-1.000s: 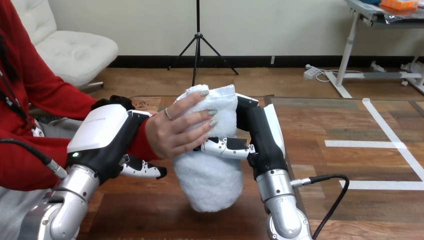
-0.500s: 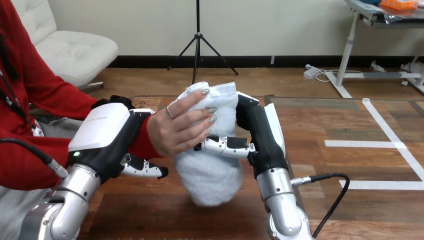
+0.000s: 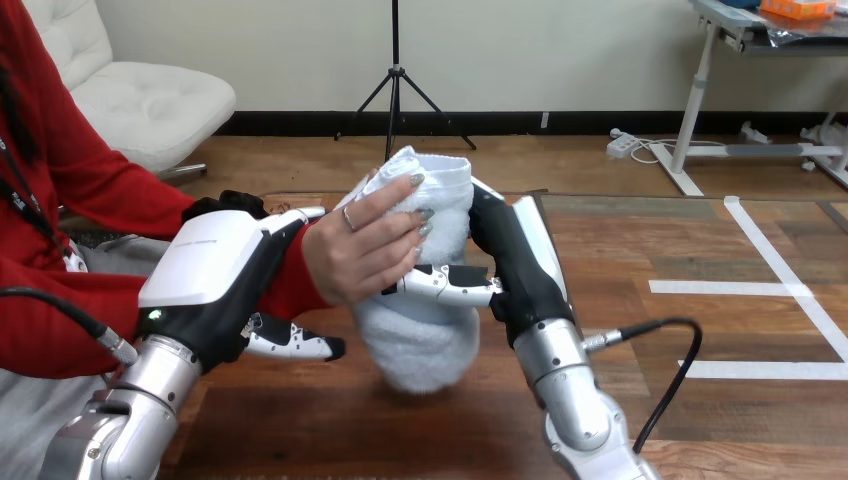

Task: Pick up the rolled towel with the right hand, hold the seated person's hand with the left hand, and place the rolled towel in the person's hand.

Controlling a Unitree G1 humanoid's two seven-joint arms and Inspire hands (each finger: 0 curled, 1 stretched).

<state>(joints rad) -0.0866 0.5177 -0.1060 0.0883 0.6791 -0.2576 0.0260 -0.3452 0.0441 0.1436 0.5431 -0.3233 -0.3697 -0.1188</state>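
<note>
Head view: the white fluffy rolled towel (image 3: 420, 340) stands upright over the middle of the brown wooden table (image 3: 330, 425), a little higher than a second ago. The right hand (image 3: 510, 265) has its thumb and fingers curled round it. The person's hand (image 3: 360, 255) wraps its left side. The left hand (image 3: 215, 275) is half open beside the person's red-sleeved wrist (image 3: 290, 285), so the handover looks close.

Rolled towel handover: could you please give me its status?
Left hand half open beside the person's wrist. Right hand shut on rolled towel; person's hand on it too. No obstruction seen.
</note>
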